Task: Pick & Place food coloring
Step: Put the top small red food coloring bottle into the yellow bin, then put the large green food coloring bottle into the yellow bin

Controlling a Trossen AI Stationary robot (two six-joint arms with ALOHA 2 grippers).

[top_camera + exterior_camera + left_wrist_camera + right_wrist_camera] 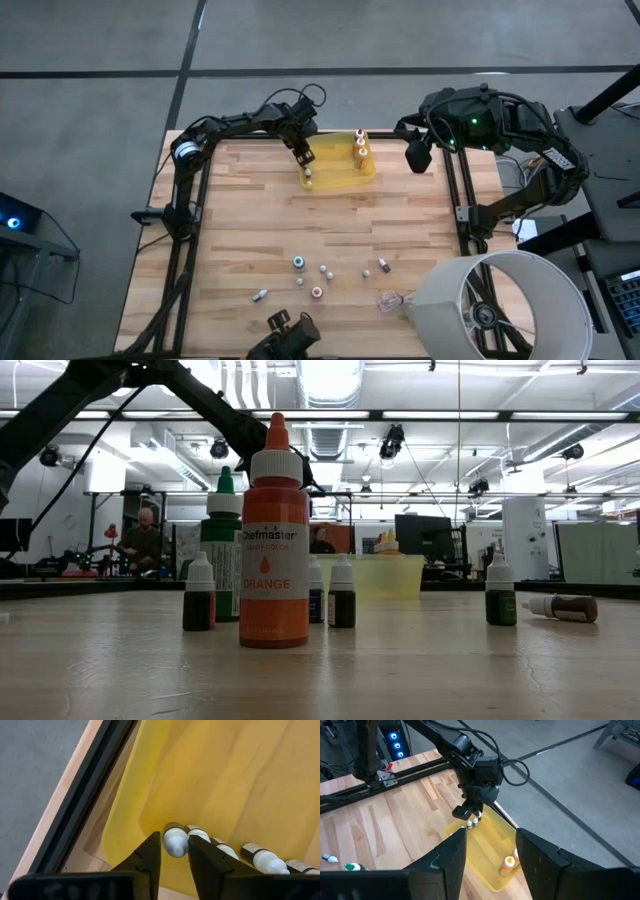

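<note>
Sitting between the left tool's (pixel 175 857) fingers, a white-capped bottle (pixel 174 841) inside the yellow tray (pixel 210 775)

A robotics lab or open industrial workshop, seen across a butcher-block table (pixel 330 235) bolted inside a black metal frame (pixel 185 215). In the low view, white ducts and pipes (pixel 330 380) run under the ceiling at the top of the frame, with strip lights (pixel 500 415) alongside. A person (pixel 145 540) sits at a bench at left, and dark monitors (pixel 420 535) stand right of centre. The high view shows a grey concrete floor (pixel 90 60) around the table.
</note>
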